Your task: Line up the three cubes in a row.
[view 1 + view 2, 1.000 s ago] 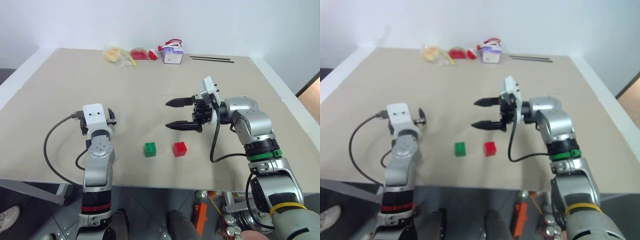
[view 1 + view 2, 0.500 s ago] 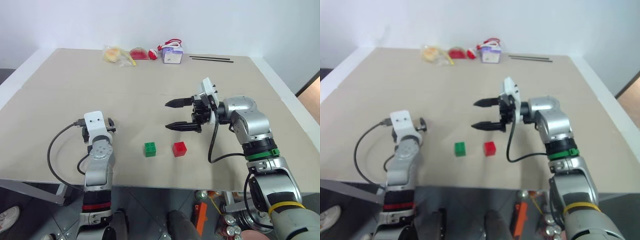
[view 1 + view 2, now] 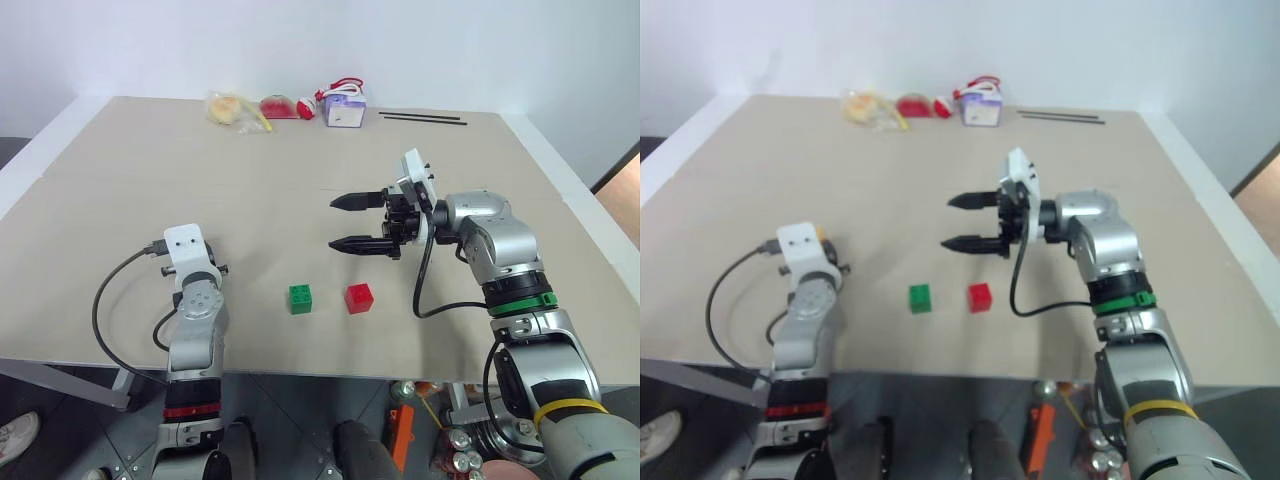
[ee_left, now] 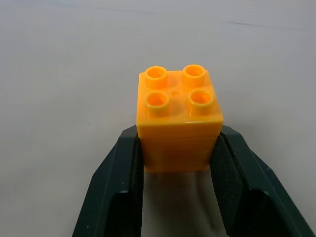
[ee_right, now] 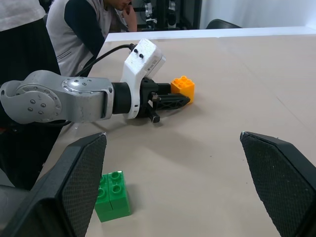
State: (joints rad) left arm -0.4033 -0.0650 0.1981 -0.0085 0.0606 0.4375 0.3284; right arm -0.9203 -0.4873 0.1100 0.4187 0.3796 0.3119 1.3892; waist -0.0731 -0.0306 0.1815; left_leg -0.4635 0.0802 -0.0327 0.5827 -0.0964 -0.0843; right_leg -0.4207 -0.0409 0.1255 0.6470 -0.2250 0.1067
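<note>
Gripping the yellow-orange cube [image 4: 178, 118] between both fingers, the left gripper [image 4: 177, 163] sits low over the table [image 3: 120, 180], studs up. The green cube [image 3: 300, 298] and red cube [image 3: 359, 297] lie side by side near the front edge, well to the right of it. The right gripper [image 3: 350, 222] hovers beyond them, spread wide and holding nothing. The right wrist view adds a seated person [image 5: 84, 29] behind the table. A purple-white box [image 3: 345, 108] stands at the far edge.
</note>
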